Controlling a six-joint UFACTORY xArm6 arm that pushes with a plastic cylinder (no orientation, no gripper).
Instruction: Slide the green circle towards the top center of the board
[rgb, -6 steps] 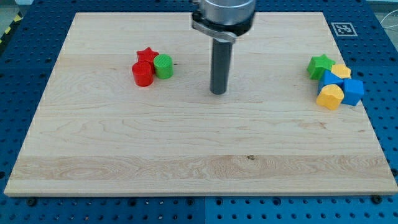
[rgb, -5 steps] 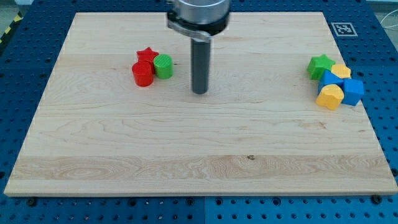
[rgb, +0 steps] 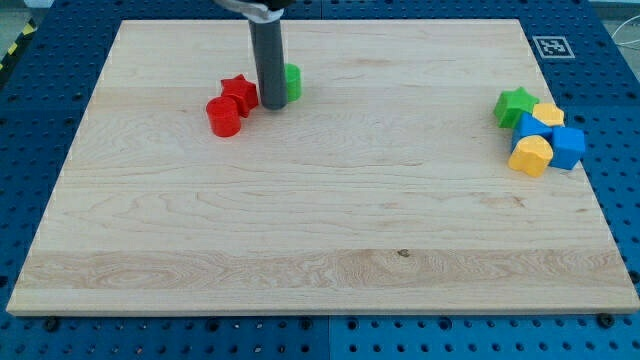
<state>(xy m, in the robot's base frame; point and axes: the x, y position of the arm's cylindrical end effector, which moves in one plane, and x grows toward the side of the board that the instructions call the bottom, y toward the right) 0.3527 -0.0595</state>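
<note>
The green circle sits on the wooden board in the upper left part, partly hidden behind my rod. My tip is at the green circle's lower left edge, touching it, between it and the red star. A red cylinder lies just below and left of the red star.
A cluster at the view's right holds a green star, a yellow block, a blue block, a blue cube and a yellow block. A marker tag is at the board's top right corner.
My tip moved left and up, from the middle of the board to the green circle. The green circle slid up and right, away from the red blocks. The red blocks shifted slightly.
</note>
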